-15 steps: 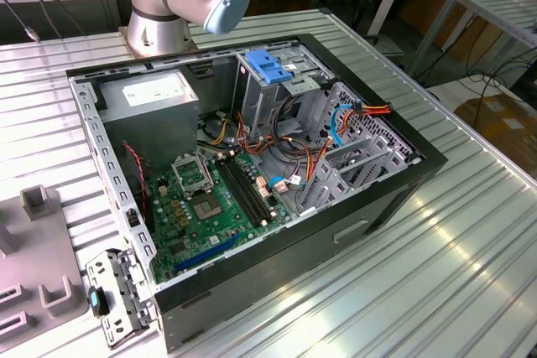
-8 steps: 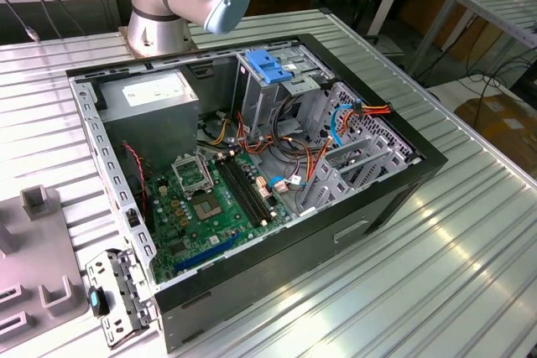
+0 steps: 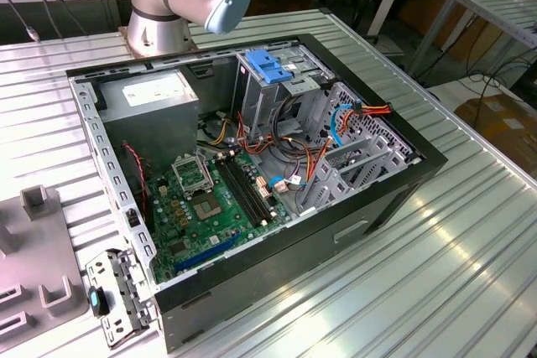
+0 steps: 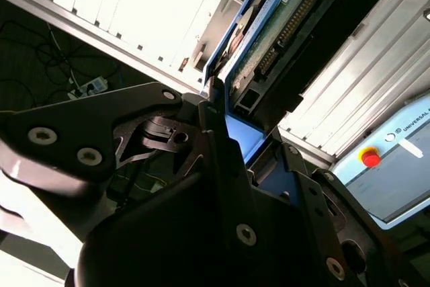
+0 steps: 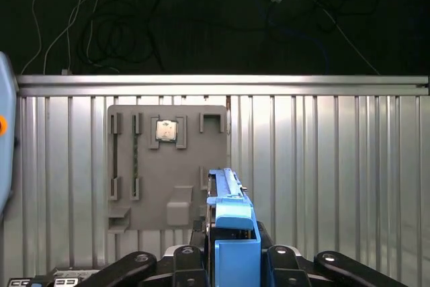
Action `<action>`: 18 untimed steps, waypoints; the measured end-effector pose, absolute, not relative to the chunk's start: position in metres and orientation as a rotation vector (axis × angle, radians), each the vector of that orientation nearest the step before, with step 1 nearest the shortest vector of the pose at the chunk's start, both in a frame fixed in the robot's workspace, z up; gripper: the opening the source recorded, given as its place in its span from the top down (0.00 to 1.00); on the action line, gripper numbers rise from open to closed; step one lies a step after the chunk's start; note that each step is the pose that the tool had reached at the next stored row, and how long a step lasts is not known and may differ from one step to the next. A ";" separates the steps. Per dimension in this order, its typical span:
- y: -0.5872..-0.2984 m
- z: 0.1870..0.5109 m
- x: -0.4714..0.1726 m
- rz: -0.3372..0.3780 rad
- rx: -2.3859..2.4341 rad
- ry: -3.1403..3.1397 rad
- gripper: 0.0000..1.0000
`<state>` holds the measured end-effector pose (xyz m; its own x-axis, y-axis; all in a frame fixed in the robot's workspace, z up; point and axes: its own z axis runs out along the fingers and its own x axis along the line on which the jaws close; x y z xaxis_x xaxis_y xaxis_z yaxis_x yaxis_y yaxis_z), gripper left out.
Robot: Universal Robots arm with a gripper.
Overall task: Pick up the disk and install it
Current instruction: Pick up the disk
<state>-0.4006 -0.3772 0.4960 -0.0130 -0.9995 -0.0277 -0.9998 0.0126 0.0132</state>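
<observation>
Gripper (image 5: 232, 250) is closed on the disk (image 5: 232, 213), with one finger on each side.
Disk is held on its edge, and its blue rail is visible in both wrist views. It is above the ribbed table (image 5: 336, 179), near a grey plate (image 5: 168, 166). An open case (image 3: 336, 236) stands on the table.

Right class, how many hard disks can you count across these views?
1: the disk, clamped in the gripper in both wrist views. The drive cage in the exterior view may hide others.
</observation>
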 end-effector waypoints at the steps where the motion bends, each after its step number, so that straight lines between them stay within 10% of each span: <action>1: -0.377 0.496 -0.399 0.045 -2.199 2.228 0.63; 18: -0.377 0.496 -0.372 0.047 -2.200 2.229 0.63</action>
<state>-0.3724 -0.3775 0.4960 -0.0131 -0.9995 -0.0278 -0.9998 0.0127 0.0147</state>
